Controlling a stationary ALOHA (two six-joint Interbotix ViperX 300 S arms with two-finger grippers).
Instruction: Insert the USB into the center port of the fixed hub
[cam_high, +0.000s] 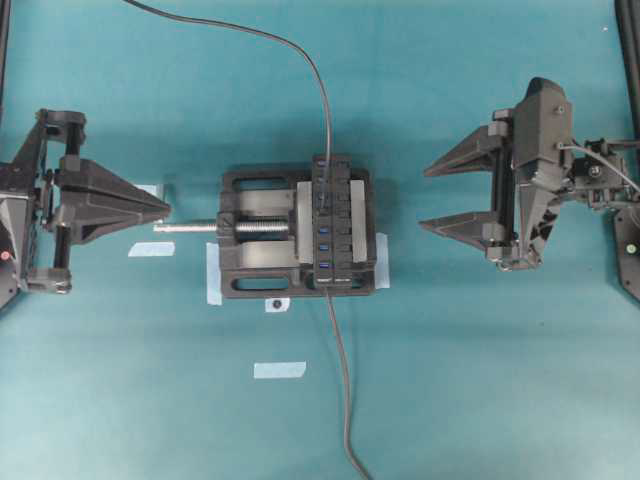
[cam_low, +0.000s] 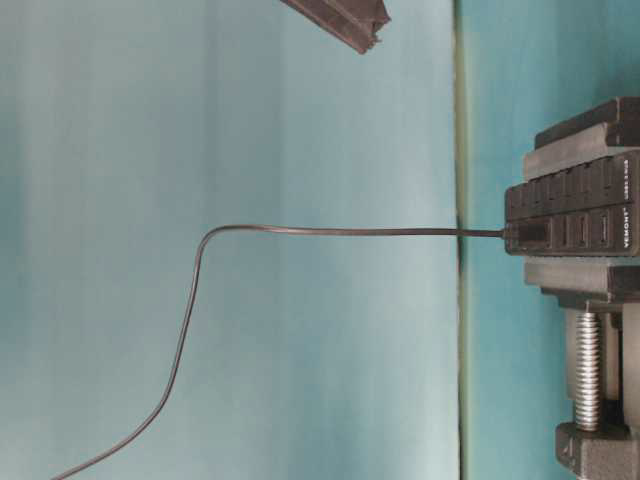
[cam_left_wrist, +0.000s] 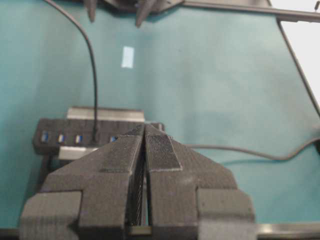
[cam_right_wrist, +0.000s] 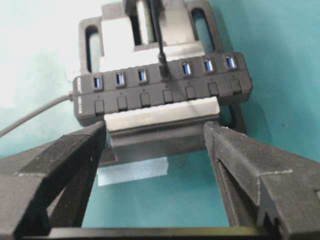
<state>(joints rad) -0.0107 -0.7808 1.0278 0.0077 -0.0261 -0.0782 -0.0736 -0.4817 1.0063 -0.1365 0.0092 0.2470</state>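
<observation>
Right wrist view shows the USB seated in the center port of the fixed hub, three blue slots either side. The right gripper hangs wide open and empty; the left gripper sits pinched shut, holding nothing. One snag on that trailing cable could tug the plug loose.

USB plugged in center port of fixed hub, clamped in vise; right gripper jaws spread wide, empty.
</observation>
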